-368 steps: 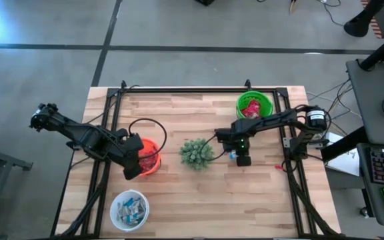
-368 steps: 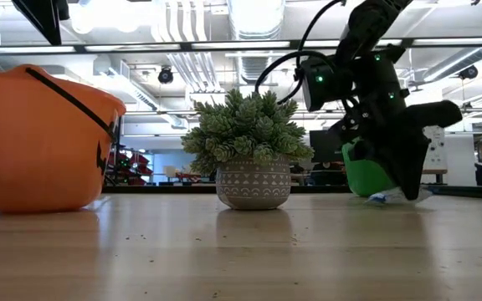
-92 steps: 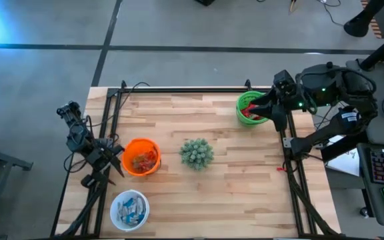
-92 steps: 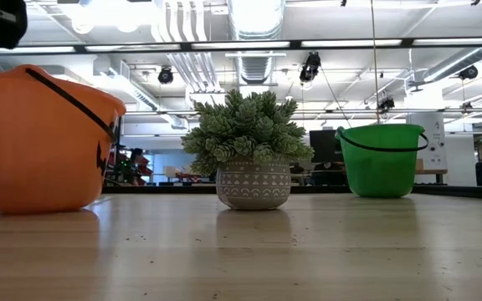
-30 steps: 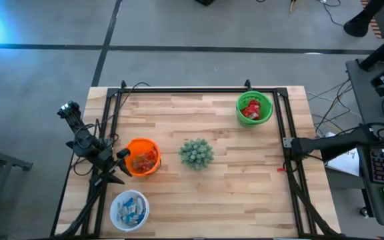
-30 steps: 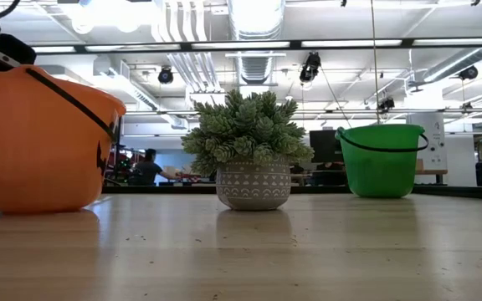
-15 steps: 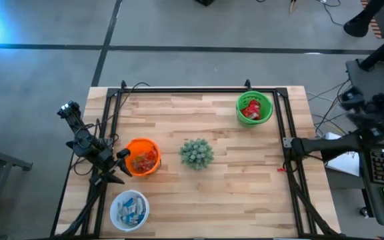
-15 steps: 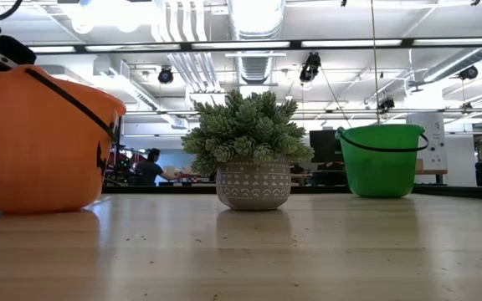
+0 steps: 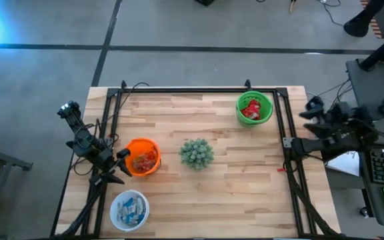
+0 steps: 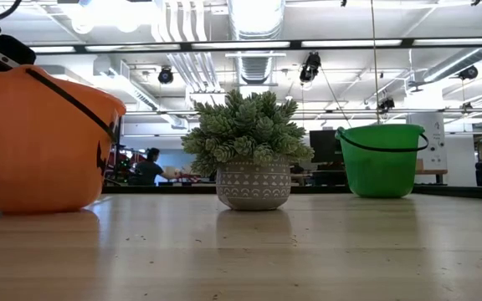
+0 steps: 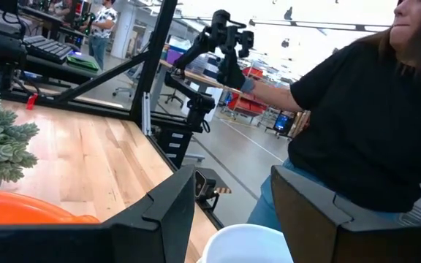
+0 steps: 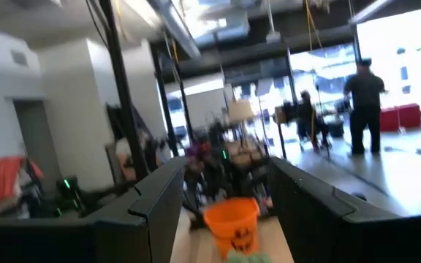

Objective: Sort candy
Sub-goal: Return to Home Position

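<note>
Left fingers (image 11: pixel 168 208): part open, holding nothing, poised just beside the orange bucket (image 11: pixel 247 237).
Right fingers (image 12: pixel 156 201): likewise part open, holding nothing.
Left gripper (image 9: pixel 121 155): raised above the table's left edge, just beside the orange bucket (image 9: pixel 157 157), arm folded behind it.
Right gripper (image 12: pixel 226 169): out past the right rail, off the table (image 9: pixel 232 193), arm blurred; facing back across toward the orange bucket.
Change over three seconds: right gripper gone from above the green bucket (image 9: pixel 270 109), pulled out beyond the rail; left arm tucked in, gripper brought up against the orange bucket's side.
Change over half a second: right arm swung nearer the rail; left arm unmoved; buckets and plant (image 9: pixel 196 153) in the same spots.
Green bucket: far right part of the table, holding red candy packets (image 9: pixel 249 110).
Orange bucket: left of the plant, holding small sweets (image 9: pixel 143 160), colours hard to tell.
White bucket: near left corner, holding blue-and-white bars (image 9: pixel 131 210).
Plant: mid-table, between orange and green buckets, well apart from both.
Person (image 11: pixel 364 139): black top, standing close by the table on the white bucket's side, seen past the left fingers.
</note>
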{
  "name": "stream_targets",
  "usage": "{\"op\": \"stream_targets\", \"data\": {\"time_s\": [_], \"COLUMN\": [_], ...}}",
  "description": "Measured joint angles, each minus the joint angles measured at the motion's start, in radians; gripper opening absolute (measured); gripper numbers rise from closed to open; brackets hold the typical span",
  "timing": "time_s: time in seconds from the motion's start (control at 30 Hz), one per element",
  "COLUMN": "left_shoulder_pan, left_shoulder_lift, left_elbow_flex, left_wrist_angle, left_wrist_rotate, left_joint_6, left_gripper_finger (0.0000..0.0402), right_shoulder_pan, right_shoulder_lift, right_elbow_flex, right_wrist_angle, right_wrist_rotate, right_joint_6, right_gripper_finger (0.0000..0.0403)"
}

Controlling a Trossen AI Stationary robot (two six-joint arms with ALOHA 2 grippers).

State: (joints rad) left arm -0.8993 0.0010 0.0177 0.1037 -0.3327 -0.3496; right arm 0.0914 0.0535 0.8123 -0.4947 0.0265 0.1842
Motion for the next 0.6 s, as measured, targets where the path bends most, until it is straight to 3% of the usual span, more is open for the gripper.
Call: {"op": "stream_targets", "data": {"time_s": [0.6], "left_shoulder_pan": [0.000], "left_shoulder_lift": [0.003], "left_elbow_flex": [0.000], "left_wrist_angle": [-0.001], "left_wrist_rotate": [0.001], "left_joint_6": [0.000], "left_gripper_finger": [0.0162], "right_shoulder_pan": [0.000], "right_shoulder_lift": [-0.001], "right_elbow_flex": [-0.442], "right_wrist_angle": [0.340], "right_wrist_rotate": [0.000], "right_joint_6": [-0.047], "right_gripper_finger": [0.0189]}}
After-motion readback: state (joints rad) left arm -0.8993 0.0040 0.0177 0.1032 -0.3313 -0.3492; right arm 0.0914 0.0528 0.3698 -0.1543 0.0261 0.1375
